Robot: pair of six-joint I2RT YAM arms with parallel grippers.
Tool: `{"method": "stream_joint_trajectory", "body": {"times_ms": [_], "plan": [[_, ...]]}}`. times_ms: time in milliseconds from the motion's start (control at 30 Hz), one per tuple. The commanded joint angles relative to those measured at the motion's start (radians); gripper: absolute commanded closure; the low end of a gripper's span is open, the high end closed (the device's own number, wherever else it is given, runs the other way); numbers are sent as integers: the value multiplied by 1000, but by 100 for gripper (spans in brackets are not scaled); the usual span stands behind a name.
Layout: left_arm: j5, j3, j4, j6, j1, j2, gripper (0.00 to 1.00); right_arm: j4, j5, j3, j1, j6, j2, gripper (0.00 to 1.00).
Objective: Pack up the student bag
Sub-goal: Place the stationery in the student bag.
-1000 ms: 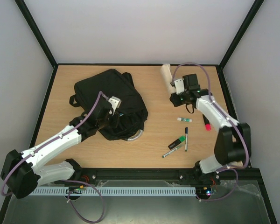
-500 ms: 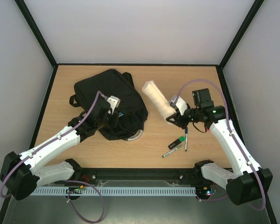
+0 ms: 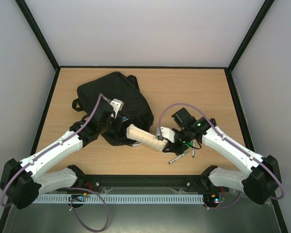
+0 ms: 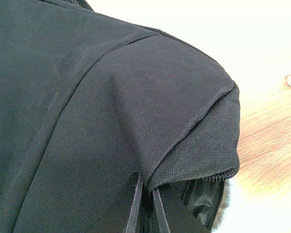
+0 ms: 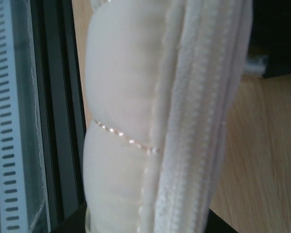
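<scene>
**Right gripper (image 3: 161, 139) feeds the cream roll (image 3: 144, 136) toward the student bag (image 3: 114, 92)**

Clamped on the roll's near end, it should push along the roll's length, low and straight. Meanwhile the left gripper (image 4: 145, 194), pinched together on the bag's fabric by the zip, should lift the mouth wide. The bag lies left of centre on the surface (image 3: 199, 87). A second ago the roll stood raised at the far right; it has since swung down to the opening.

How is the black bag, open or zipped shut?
Open: the left gripper pinches the bag's flap, and the left wrist view shows a gap with lining under the zip. The right gripper's cream roll points at it.
</scene>
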Motion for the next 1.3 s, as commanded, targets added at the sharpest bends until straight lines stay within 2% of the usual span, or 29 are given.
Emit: {"method": "stream_joint_trajectory", "body": {"times_ms": [0, 167, 433, 667, 800, 967, 1100, 1267], "plan": [[-19, 32, 32, -6, 11, -18, 96, 48, 76, -28, 88, -3, 54, 79], [-36, 31, 37, -12, 14, -35, 98, 108, 39, 27, 134, 100, 183, 82], [-37, 4, 84, -18, 15, -119, 98, 206, -105, 154, 137, 295, 375, 85], [-57, -22, 119, -15, 14, -187, 98, 280, 27, 247, 136, 449, 497, 84], [-54, -19, 114, -14, 14, -179, 98, 281, -3, 294, 137, 487, 555, 83], [-61, -20, 116, -12, 14, -183, 98, 340, 85, 342, 137, 605, 595, 79], [-77, -20, 112, -7, 14, -177, 98, 460, 16, 310, 137, 712, 584, 74], [-98, -23, 110, -6, 14, -184, 98, 491, 7, 365, 137, 755, 666, 65]]}}
